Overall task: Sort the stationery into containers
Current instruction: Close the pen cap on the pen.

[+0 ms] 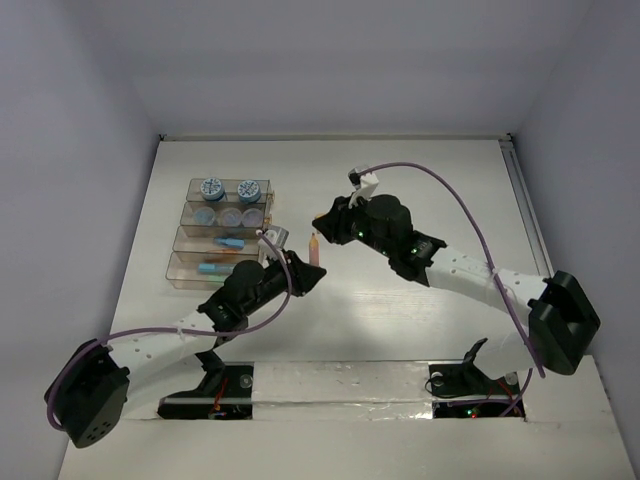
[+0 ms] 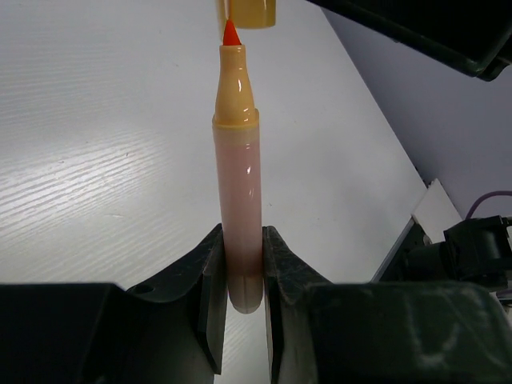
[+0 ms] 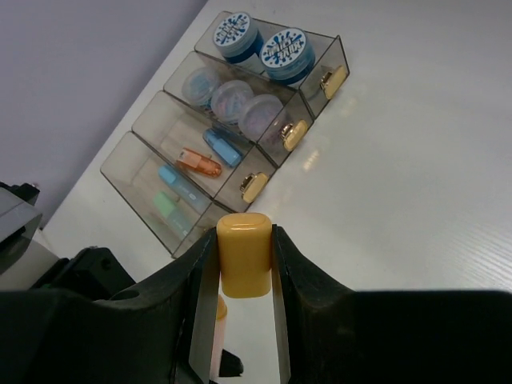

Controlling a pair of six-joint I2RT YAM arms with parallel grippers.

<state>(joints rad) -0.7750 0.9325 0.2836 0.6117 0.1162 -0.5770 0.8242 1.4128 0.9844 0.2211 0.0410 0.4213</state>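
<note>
Left gripper (image 2: 242,268) is clamped on the lower barrel of an uncapped orange marker (image 2: 237,184), held near the worktop's middle. Its yellow cap (image 3: 243,258) is clamped in the right gripper (image 3: 244,238), just beyond the tip and apart from it. The tinted trays (image 3: 140,188) are set toward the far left corner, with the patterned jars (image 3: 284,50) in the farthest one. The worktop (image 3: 416,160) is white and wood-grained, enclosed by pale grey walls.

Before you: four trays (image 3: 324,52), five jars (image 3: 238,34), four small markers (image 3: 198,164), one uncapped marker (image 2: 238,200), one yellow cap (image 3: 244,252).
</note>
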